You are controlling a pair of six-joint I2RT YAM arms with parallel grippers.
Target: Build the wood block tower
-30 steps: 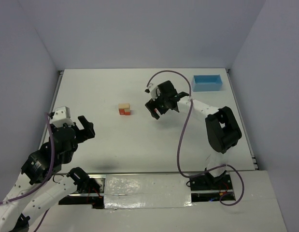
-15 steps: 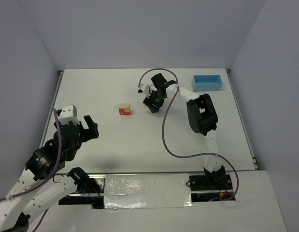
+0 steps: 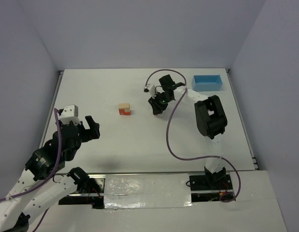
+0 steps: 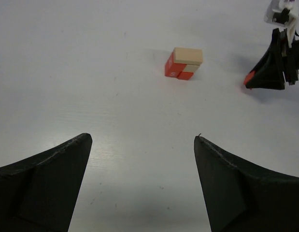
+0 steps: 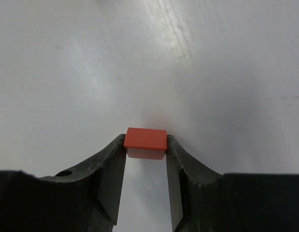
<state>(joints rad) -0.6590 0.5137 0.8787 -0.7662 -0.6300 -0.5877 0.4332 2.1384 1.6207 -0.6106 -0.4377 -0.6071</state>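
Red block (image 5: 145,138) is clamped in the right tool (image 5: 146,145). Both fingers (image 5: 113,159) press flat on its left and right faces, and its top face is clear, so we call that grasping the block. From the right wrist view we can't tell if the block touches the desk (image 3: 139,140) or hangs just above it. The left wrist view shows that tool low, with the block at its very tip and a shadow right under it.

Tower (image 3: 123,109) stands free on the desk, left of the right tool and apart from it, roughly mid-desk. From the left wrist view we read red-orange pieces at the bottom, a small pale tan piece on top of the shorter one, and one tan block on top. The stack looks square and upright.

Left tool (image 4: 142,140) is released, with its fingers spread wide and only bare desk between them. It hovers over the near left part of the desk, pointed toward the tower and well apart from it. Its wrist camera frames the tower dead ahead and the right tool off at the upper right.

Right arm (image 3: 209,116) reaches in from the right with its elbow raised. Blue tray (image 3: 207,88) sits at the far right corner of the desk, beyond the right tool and well apart from the tower.
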